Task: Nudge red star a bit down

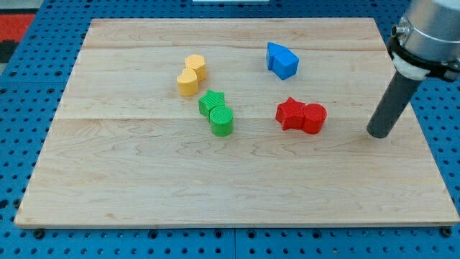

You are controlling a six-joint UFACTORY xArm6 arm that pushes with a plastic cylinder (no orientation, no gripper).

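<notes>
The red star (290, 114) lies right of the board's middle, touching a red cylinder (314, 119) on its right side. My tip (379, 134) rests on the board to the right of the red pair, nearly two block widths from the red cylinder and slightly lower in the view. The dark rod rises from it toward the view's top right corner.
A blue block (282, 60) sits above the red star. A green star (212, 102) and green cylinder (222, 121) touch near the middle. Two yellow blocks (192, 74) touch at the upper left. The wooden board (144, 180) lies on a blue surface.
</notes>
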